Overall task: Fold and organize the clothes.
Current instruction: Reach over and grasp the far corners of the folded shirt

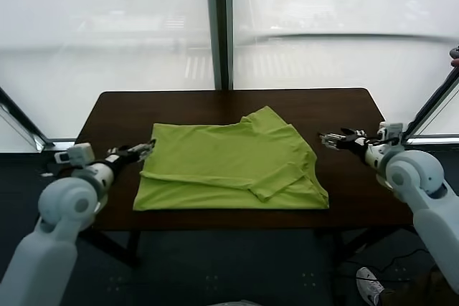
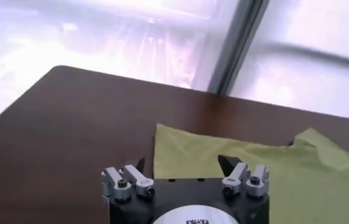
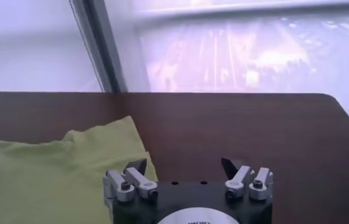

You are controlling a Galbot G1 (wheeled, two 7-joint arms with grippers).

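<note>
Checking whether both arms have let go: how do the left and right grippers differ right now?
The left gripper hangs beside the shirt's left edge, well above the cloth; the right gripper stands clear of the shirt's right side, over bare table. Both are open and hold nothing.

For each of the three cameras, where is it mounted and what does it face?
Head view: on the head, looking down at the table and T-shirt; both arms show, left hand, right hand.
Left wrist view: on the left wrist, facing the shirt's edge; its open hand shows.
Right wrist view: on the right wrist, likewise; its open hand shows.
All views share shirt and table.
</note>
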